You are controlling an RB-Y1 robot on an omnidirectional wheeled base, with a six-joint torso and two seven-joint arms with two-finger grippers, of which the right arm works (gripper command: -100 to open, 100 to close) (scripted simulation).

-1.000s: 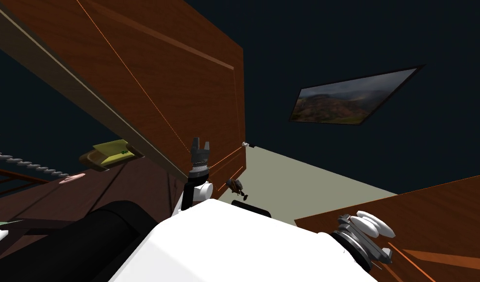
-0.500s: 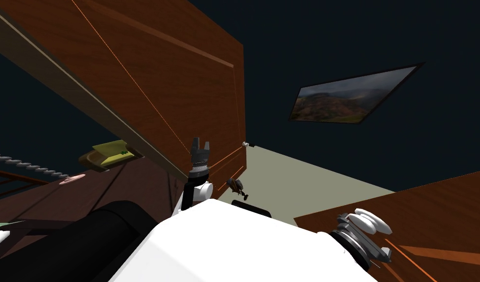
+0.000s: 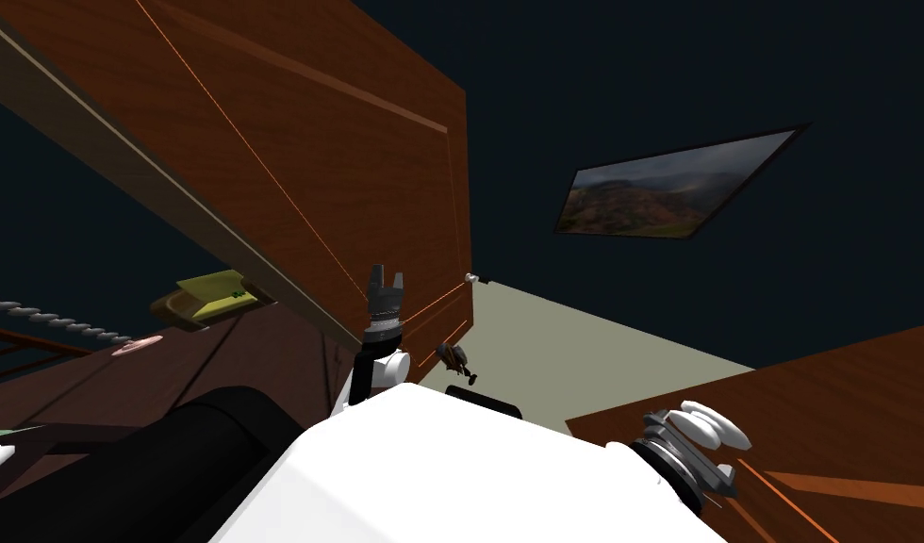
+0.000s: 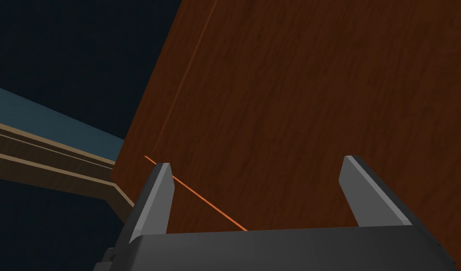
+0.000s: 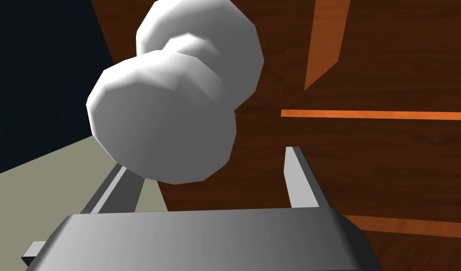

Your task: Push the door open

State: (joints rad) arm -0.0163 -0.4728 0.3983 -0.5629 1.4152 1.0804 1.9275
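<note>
Knob (image 5: 173, 108) shifted slightly w/ door (image 5: 389, 155); right tool (image 5: 206, 164) released beside it, left tool (image 4: 255, 162) released.

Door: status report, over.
Right gripper open, close up at white knob on brown door. Left gripper open, facing second brown panel. Nothing seen blocking the door.

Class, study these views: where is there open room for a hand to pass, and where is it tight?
Free: the pale floor between the left door and right door. Tight: the left gripper, open, sits close to the left door; the right door's knob crowds the open right gripper.
</note>
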